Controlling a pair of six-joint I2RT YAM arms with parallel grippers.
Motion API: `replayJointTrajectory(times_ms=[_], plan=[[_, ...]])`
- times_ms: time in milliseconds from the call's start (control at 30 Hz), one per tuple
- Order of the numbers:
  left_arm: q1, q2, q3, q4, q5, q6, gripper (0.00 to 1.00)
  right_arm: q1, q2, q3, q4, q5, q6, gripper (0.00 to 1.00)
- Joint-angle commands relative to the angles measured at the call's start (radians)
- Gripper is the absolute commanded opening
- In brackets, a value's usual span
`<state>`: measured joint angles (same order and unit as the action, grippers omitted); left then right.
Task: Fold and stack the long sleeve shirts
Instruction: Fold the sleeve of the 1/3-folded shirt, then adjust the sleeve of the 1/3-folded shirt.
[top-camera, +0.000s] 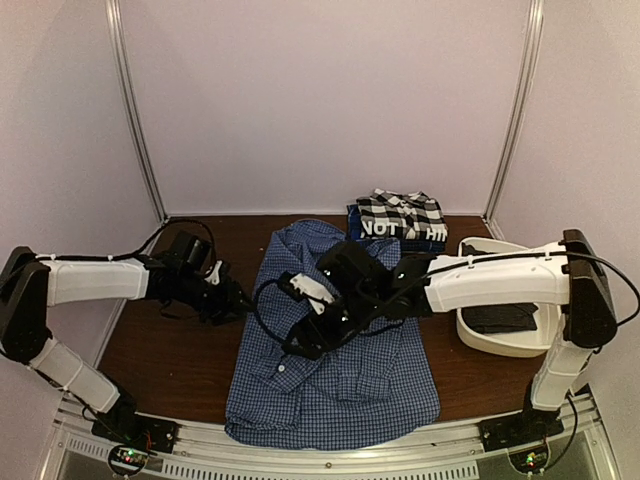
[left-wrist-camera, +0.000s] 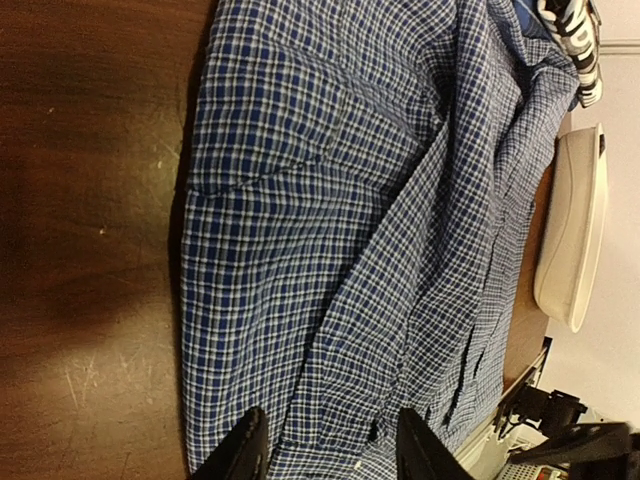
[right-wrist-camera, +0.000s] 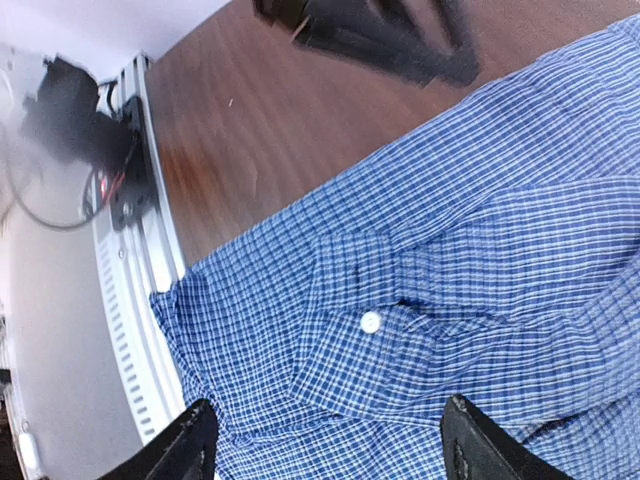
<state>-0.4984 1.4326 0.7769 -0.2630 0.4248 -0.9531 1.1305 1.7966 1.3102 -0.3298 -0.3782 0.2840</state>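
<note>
A blue-and-white fine-check shirt lies spread in the middle of the table, reaching the near edge. At the back, a folded black-and-white large-check shirt rests on a dark blue one lettered "NOT". My left gripper is at the fine-check shirt's left edge; its wrist view shows the gripper open over the cloth. My right gripper hovers over the shirt's middle. Its wrist view shows the gripper wide open above a buttoned cuff, holding nothing.
A white plastic tub with something dark inside stands at the right, under the right arm. A metal rail runs along the near edge. Bare brown table shows left of the shirt.
</note>
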Motion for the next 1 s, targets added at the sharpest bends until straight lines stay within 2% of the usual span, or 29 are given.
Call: replayJointTrajectory(times_ms=[0,200,367,667,967], plan=[[0.009,0.054,0.044,0.034,0.068,0.08,0.44,-0.105,-0.078,-0.014,0.026,0.07,0.036,0.77],[-0.023,0.101,0.061,-0.006,0.085,0.142,0.44,-0.228,-0.075,-0.08,0.109,0.102,0.121,0.69],[-0.084,0.166,0.106,-0.035,0.056,0.2,0.44,-0.289,0.011,-0.021,0.17,0.084,0.146,0.65],[-0.091,0.386,0.416,-0.046,-0.054,0.302,0.44,-0.372,0.094,-0.019,0.265,0.053,0.192,0.61],[-0.091,0.601,0.612,-0.058,-0.029,0.361,0.43,-0.402,0.095,-0.061,0.302,0.029,0.21,0.6]])
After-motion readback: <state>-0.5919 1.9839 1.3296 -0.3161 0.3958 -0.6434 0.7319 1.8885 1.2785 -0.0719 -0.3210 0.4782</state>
